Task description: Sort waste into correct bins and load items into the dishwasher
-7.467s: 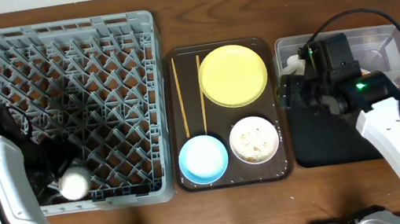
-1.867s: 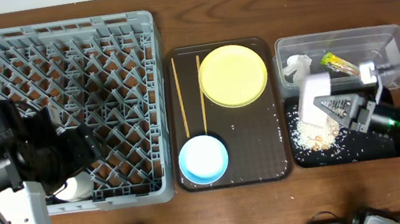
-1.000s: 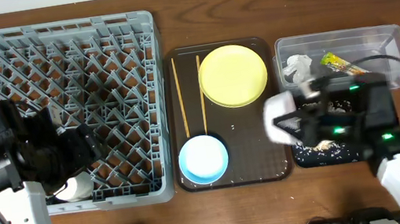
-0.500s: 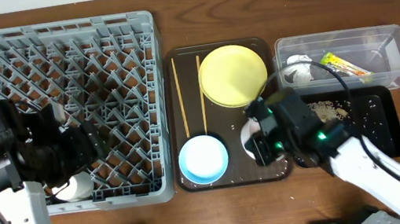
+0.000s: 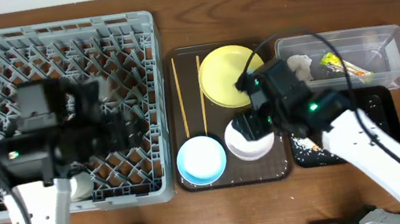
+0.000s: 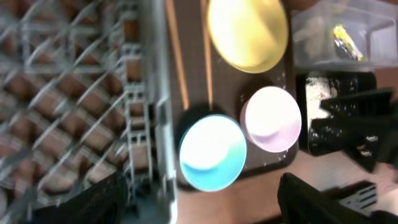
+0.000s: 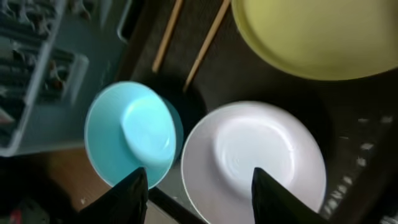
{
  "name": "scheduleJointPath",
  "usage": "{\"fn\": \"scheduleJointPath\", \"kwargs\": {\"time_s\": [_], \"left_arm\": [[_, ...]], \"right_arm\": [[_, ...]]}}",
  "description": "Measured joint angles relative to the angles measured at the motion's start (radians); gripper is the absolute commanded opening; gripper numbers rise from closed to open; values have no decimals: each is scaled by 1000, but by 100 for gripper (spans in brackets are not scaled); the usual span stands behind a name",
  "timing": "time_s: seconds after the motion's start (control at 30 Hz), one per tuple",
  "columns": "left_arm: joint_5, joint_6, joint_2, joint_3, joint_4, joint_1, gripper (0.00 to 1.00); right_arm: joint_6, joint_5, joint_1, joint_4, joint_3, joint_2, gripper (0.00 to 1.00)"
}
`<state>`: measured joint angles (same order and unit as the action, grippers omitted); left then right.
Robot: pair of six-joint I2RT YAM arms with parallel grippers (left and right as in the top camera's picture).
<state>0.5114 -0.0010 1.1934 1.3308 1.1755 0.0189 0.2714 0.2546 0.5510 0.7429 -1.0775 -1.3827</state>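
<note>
Looking down from overhead, the grey dish rack [image 5: 73,59] is seen at the left, with a white rounded object [image 5: 78,186] in its near-left corner. Beside it the brown serving tray [image 5: 186,74] carries the chopsticks [image 5: 180,99], the yellow plate [image 5: 226,76], the light blue bowl [image 5: 202,160] and the small white bowl [image 5: 248,140], all upright and empty. At the right, the clear container [image 5: 380,41] holds the tissue [image 5: 300,65] and the snack wrapper [image 5: 340,65], whose print is too small to be read. The black tray [image 5: 379,113] below it holds the crumbs [image 5: 308,142]. The right gripper [image 5: 253,124] is placed over the small white bowl. The left gripper [image 5: 119,128], blurred, is over the rack's right part.

From the left wrist, the left gripper [image 6: 202,183] is seen with fingers spread wide and nothing between them, beside the light blue bowl [image 6: 211,152]. The small white bowl [image 6: 272,118] lies just beside that bowl. The plate [image 6: 249,31], chopsticks [image 6: 176,56], rack [image 6: 74,93], wrapper [image 6: 345,42] and crumbs [image 6: 320,84] are also seen.

From the right wrist, the right gripper [image 7: 199,180] is shown with fingers parted on either side of the small white bowl's [image 7: 255,162] left rim, pinching nothing. The bowl rests flat on the serving tray [image 7: 186,93], beside the light blue bowl [image 7: 130,134] and below the plate [image 7: 323,37].
</note>
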Motion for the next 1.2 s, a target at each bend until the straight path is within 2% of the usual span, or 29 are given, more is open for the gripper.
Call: {"fn": "scheduleJointPath", "kwargs": {"time_s": [0.23, 0.33, 0.53, 0.9, 1.2], "left_arm": [[-104, -77, 110, 1, -146, -217, 75], [-166, -103, 215, 2, -188, -306, 69], [-232, -130, 412, 2, -296, -417, 65], [-300, -188, 655, 2, -529, -473, 56], [-332, -203, 785, 2, -558, -473, 38]], "right_arm": [[7, -21, -47, 98, -147, 27, 53], [18, -23, -51, 104, -158, 35, 54], [39, -24, -51, 132, -159, 35, 54], [44, -24, -51, 159, -159, 35, 56], [48, -24, -51, 167, -159, 35, 57]]}}
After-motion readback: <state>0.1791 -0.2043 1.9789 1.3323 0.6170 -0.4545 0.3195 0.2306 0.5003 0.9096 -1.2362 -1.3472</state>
